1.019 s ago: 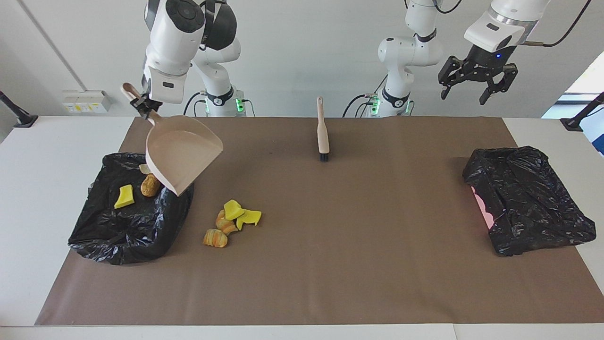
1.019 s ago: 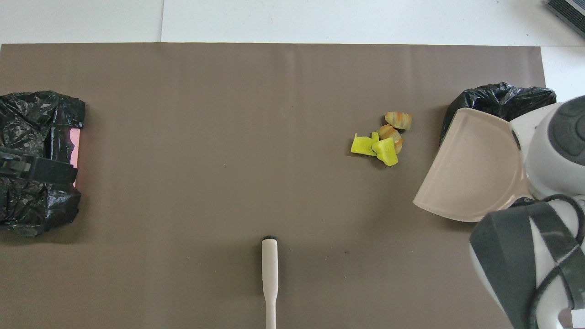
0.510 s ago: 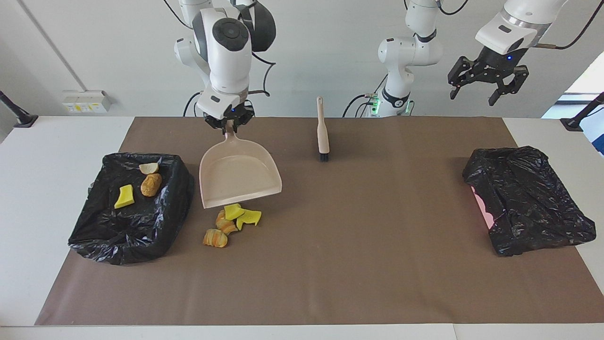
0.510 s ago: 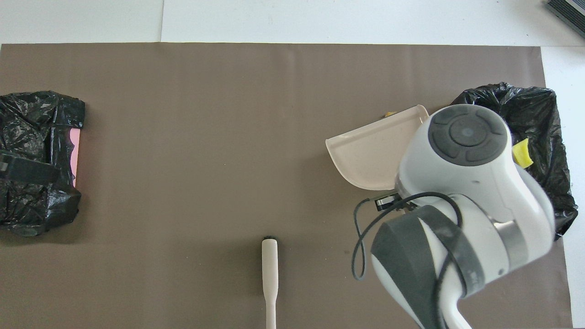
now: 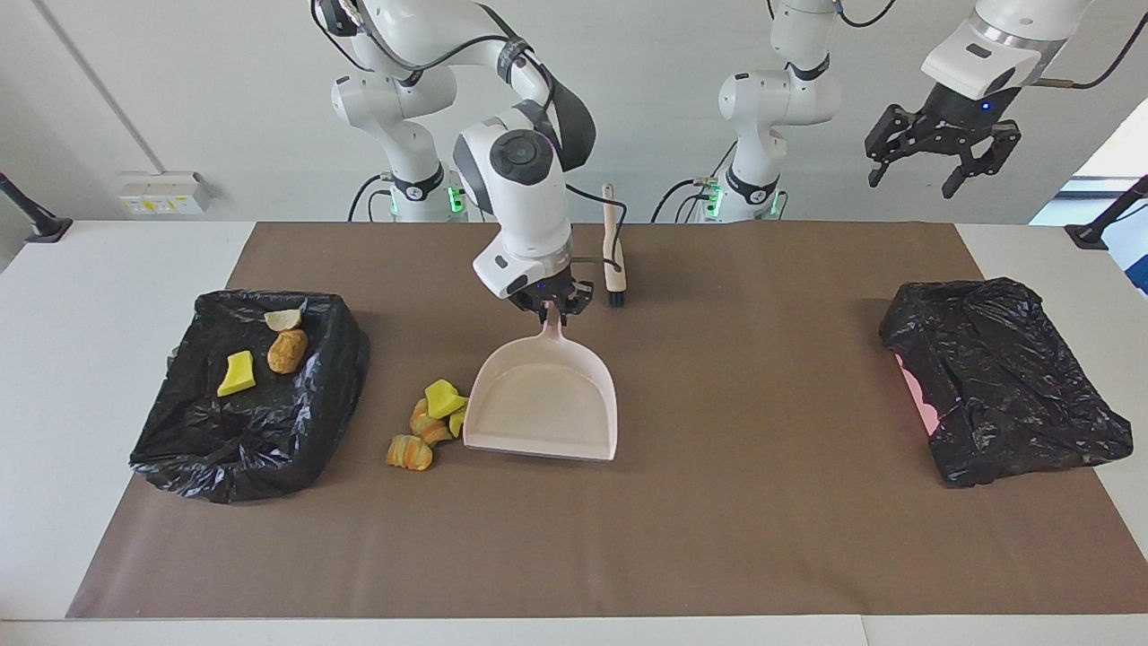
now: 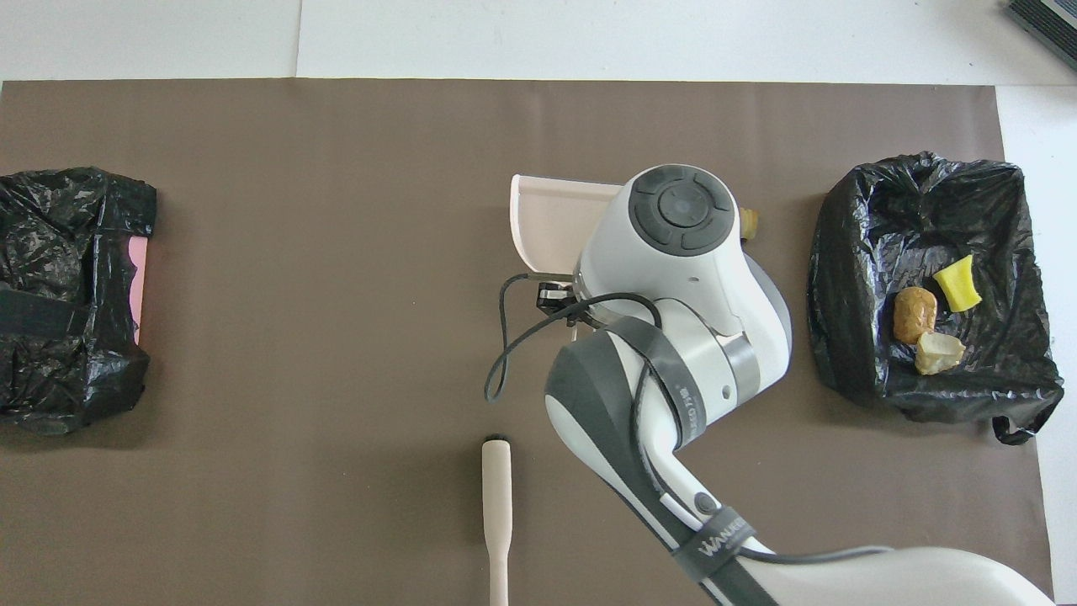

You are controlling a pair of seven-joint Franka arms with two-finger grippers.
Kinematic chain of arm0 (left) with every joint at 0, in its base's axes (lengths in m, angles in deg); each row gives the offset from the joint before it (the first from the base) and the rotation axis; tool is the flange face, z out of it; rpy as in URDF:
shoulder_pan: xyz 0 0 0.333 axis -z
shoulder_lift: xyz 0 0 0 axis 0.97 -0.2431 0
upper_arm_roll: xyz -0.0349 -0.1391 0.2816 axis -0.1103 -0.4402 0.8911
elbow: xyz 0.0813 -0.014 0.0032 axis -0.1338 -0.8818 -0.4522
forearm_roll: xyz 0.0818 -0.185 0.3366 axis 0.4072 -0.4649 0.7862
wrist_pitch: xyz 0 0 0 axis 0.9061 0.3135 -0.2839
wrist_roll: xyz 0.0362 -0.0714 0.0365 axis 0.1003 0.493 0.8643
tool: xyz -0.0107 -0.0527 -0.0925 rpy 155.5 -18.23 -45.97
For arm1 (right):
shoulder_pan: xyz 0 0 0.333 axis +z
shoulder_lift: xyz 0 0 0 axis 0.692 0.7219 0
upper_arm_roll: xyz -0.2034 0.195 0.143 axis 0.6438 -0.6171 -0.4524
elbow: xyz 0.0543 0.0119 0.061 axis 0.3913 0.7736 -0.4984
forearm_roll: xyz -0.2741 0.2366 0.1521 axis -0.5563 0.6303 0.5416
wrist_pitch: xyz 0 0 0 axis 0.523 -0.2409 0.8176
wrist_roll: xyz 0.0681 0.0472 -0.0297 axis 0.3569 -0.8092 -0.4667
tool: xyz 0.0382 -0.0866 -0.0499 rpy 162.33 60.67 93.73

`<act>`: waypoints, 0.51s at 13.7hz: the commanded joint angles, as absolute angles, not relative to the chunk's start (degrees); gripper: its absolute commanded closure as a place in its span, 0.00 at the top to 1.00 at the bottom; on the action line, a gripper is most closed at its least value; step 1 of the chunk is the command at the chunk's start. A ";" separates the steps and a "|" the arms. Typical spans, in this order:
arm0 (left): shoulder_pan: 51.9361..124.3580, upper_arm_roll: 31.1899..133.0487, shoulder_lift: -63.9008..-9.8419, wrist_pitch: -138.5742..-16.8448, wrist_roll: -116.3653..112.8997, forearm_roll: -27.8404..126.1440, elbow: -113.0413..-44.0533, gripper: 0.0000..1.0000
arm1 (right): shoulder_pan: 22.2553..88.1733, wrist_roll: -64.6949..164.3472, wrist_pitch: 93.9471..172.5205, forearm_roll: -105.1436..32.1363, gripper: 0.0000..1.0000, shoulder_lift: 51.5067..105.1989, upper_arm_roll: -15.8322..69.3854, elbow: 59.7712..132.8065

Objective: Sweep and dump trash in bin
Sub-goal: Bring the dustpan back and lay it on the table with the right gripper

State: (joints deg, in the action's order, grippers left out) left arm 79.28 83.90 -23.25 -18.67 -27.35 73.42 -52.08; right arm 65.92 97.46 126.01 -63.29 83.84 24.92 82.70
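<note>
**sweepfan:** So where's everything at? Using the facing view as a clock face, mat centre in the middle.

**binwatcher:** Right gripper (image 5: pixel 551 309) sits just above the middle, around 11 o'clock close in, fingers clamped tight on the handle of the pink dustpan (image 5: pixel 547 404). The pan hangs down from it toward 6, open lip pointing away from the robots, and it is held in the air, clearly above the brown mat (image 5: pixel 717 538).

**sweepfan:** And the trash?

**binwatcher:** Split up. A little pile of loose scraps (image 5: pixel 429 423) shows right beside the pan at roughly 9 o'clock: yellow wedges and orange croissant-ish lumps, the nearest yellow one partly hidden behind the raised pan edge. Three more pieces lie inside the open bin (image 5: pixel 260 431) lined with a black bag, way out at 9 toward the right arm's end: a yellow wedge (image 5: pixel 237 373), a brown lump (image 5: pixel 286 351) and a pale bit (image 5: pixel 283 318).

**sweepfan:** Left arm?

**binwatcher:** Waiting. Left gripper (image 5: pixel 942 161) is up in the air out at 2 o'clock, fingers spread apart, holding nothing. Below it at 3 sits a crumpled black bag (image 5: pixel 1004 377) with something pink peeking out.

**sweepfan:** Brush?

**binwatcher:** Brush (image 5: pixel 613 247) lies on the mat at 12, bristles pointing away from the robots, just beside the right wrist, untouched.
</note>
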 commanded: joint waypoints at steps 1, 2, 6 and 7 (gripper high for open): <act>78.13 83.48 -22.24 -20.18 -28.07 73.59 -53.11 1.00 | 68.30 101.32 128.47 -62.43 0.00 93.22 25.10 72.62; 78.13 83.48 -22.24 -20.19 -28.07 73.67 -53.11 1.00 | 68.75 101.33 129.79 -62.43 0.00 94.99 25.10 71.04; 78.13 83.48 -22.15 -19.31 -28.25 73.67 -53.11 1.00 | 71.56 101.33 133.31 -65.06 0.00 98.78 25.19 69.44; 78.13 83.48 -22.15 -19.31 -28.25 73.76 -53.11 1.00 | 71.91 101.33 133.76 -66.90 0.01 99.57 25.10 69.96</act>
